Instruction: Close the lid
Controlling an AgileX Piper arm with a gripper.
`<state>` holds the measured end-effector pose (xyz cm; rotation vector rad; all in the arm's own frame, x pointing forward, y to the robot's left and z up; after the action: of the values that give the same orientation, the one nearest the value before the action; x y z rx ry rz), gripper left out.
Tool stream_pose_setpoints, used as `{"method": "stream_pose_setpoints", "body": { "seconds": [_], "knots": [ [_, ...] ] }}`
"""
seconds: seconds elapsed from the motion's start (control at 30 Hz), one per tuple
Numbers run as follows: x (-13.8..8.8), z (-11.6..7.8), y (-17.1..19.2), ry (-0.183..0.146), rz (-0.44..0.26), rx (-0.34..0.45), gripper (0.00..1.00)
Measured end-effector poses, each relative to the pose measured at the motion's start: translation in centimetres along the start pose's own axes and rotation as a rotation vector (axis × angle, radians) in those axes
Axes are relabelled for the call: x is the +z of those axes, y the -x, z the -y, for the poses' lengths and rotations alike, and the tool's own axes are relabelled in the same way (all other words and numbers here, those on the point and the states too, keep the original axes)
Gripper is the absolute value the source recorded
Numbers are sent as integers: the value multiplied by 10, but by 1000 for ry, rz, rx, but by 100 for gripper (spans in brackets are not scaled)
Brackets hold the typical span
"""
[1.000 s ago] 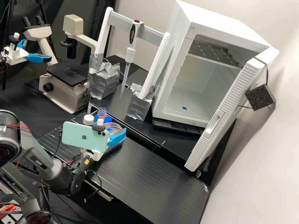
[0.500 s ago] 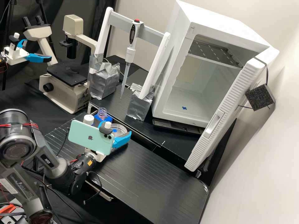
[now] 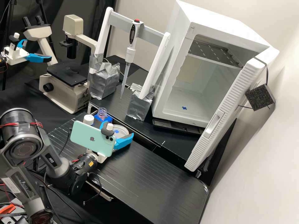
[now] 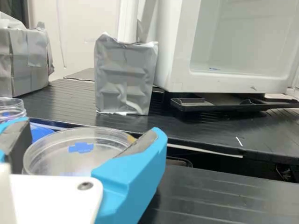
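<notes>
Over the bench, the blue fingers of my gripper (image 3: pixel 117 130) are open around a round clear lid (image 3: pixel 122 128) with a blue tape mark, behind the phone fixed to the arm. In the wrist view the gripper (image 4: pixel 89 131) has one finger on each side of the lid (image 4: pixel 77 161), the dark pads at its rim. Whether the lid rests on a dish, I cannot tell; fingers and mount hide its underside.
Beside the lid stand a white-capped bottle (image 3: pixel 88 119) and an open clear-necked bottle (image 3: pixel 102 113) in a blue holder. Behind are foil-wrapped stand feet (image 3: pixel 139 105), a hanging pipette (image 3: pixel 130 54), a microscope (image 3: pixel 67 74) and an incubator (image 3: pixel 183 77) with its door open.
My gripper has shifted right and slightly toward the bench front, away from the bottles. The marked lid has moved along with it. The phone on the arm is tilted a little more.
</notes>
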<state>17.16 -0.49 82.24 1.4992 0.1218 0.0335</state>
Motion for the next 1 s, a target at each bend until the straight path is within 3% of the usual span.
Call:
{"method": "stream_pose_setpoints", "body": {
  "seconds": [0.33, 0.53, 0.63, 0.8, 0.97, 1.0],
  "knots": [
    [2, -9, 7, 18, 17, 34, 100],
    [-6, -23, 20, 1, -2, 97, 100],
    [-18, -29, 25, -13, -50, 141, 100],
    [-39, -33, 33, -9, -151, 184, 100],
    [-55, -33, 28, -59, -241, 268, 100],
    [-56, -33, 26, -84, -241, 288, 100]
  ]
}}
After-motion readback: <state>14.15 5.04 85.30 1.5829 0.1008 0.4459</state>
